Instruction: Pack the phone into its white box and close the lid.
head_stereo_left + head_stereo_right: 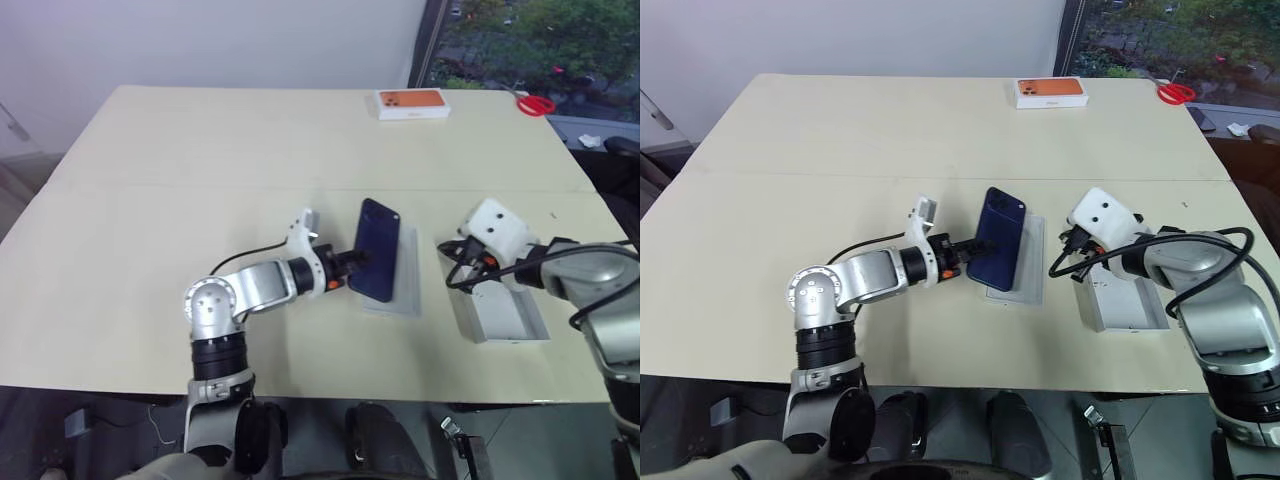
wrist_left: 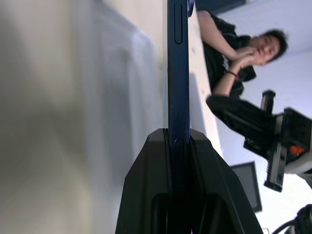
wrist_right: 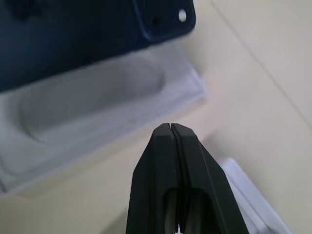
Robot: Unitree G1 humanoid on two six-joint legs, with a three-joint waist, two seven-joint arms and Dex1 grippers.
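While the left gripper (image 1: pixel 345 266) pinches the phone (image 1: pixel 378 248) by one long edge, its two black fingers (image 2: pixel 161 180) pressed flat on the front and back faces, the slim navy slab is held nearly flat, back facing up, above a thin white insert with an oval recess (image 3: pixel 92 105), which lies on the table (image 1: pixel 200 160) just past the jaws. Glossy glass and rounded corners make the phone slippery, and it is stiff, fairly light and easy to scratch or crack, so I judge the present hold on the edge near mid-length as sound but narrow (a grip closer to either end would let it swing). Off to the right of that gripper, the right gripper (image 3: pixel 171 134) hovers with its jaws pressed together and nothing between them, close over the near rim of a white box (image 1: pixel 500 312) that lies open on the table below and beside it. Whether this is the shallow tray or the deeper lid I cannot tell from here. Between the two grippers the insert sits directly under the phone, and it is probably where the phone is about to be set down. Far beyond both jaws, at the table's back edge, rest an orange-topped box (image 1: pixel 411 103) and red scissors (image 1: pixel 537 104), well clear. A seated person (image 2: pixel 234 53) is visible beyond the phone.
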